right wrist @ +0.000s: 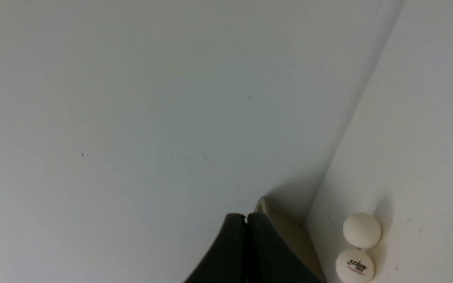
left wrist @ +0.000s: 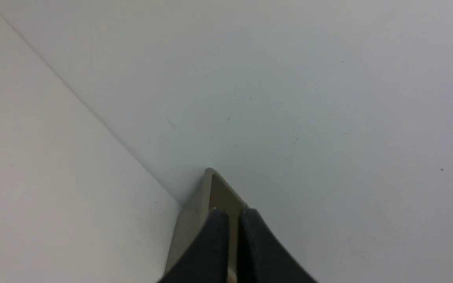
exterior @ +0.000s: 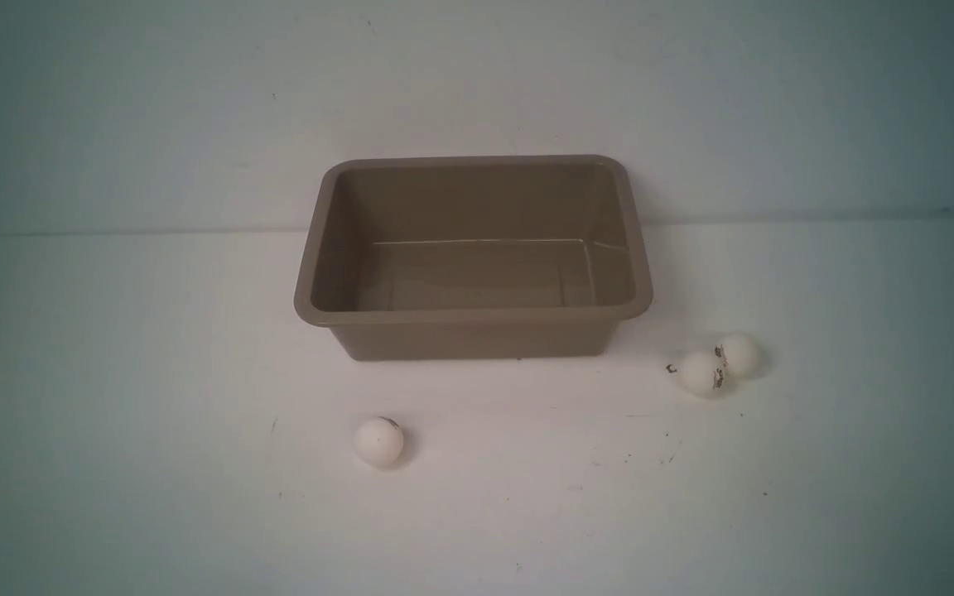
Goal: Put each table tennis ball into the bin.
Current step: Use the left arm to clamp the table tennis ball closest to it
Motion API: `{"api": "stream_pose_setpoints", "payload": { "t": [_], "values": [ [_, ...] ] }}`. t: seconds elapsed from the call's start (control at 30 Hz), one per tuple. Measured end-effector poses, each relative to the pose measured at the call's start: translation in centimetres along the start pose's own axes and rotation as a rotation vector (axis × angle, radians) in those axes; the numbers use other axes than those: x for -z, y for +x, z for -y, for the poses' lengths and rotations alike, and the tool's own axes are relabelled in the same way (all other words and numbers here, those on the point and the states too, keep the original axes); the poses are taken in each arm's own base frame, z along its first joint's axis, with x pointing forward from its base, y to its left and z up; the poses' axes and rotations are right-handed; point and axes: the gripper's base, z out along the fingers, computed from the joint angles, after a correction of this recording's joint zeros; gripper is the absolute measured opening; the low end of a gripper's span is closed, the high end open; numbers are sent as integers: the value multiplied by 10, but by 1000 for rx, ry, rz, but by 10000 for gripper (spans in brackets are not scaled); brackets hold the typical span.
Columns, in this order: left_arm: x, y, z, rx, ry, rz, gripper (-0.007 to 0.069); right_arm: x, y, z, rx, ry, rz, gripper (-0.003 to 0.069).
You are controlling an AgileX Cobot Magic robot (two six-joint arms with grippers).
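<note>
The taupe-brown bin stands empty in the middle of the white table. One white ball lies in front of the bin's left part. Two more balls touch each other to the right of the bin's front corner. Neither gripper shows in the front view. In the left wrist view my left gripper is empty, its black fingers almost together, with a corner of the bin beyond it. In the right wrist view my right gripper is shut and empty, with the bin's corner and two balls to the side.
A pale wall rises straight behind the bin. The white table top extends to the left, right and front of the bin, with small dark specks on it.
</note>
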Motion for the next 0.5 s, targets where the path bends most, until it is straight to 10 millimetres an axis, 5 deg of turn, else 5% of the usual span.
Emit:
{"api": "stream_pose_setpoints", "payload": {
  "t": [0.13, 0.3, 0.4, 0.5],
  "values": [
    [0, -1, 0, 128, 3, 7, 20, 0, 0, 0, 47, 1, -2, -10],
    [0, -1, 0, 164, 7, 4, 20, 2, 8, -10, 396, -39, -120, -10],
    [3, -3, 16, -232, -4, -137, 20, 6, 7, -46, 667, -143, -190, -10],
    [2, -8, 27, -449, -65, -269, 20, 4, 3, -68, 810, -183, -225, -10]
  ]
}}
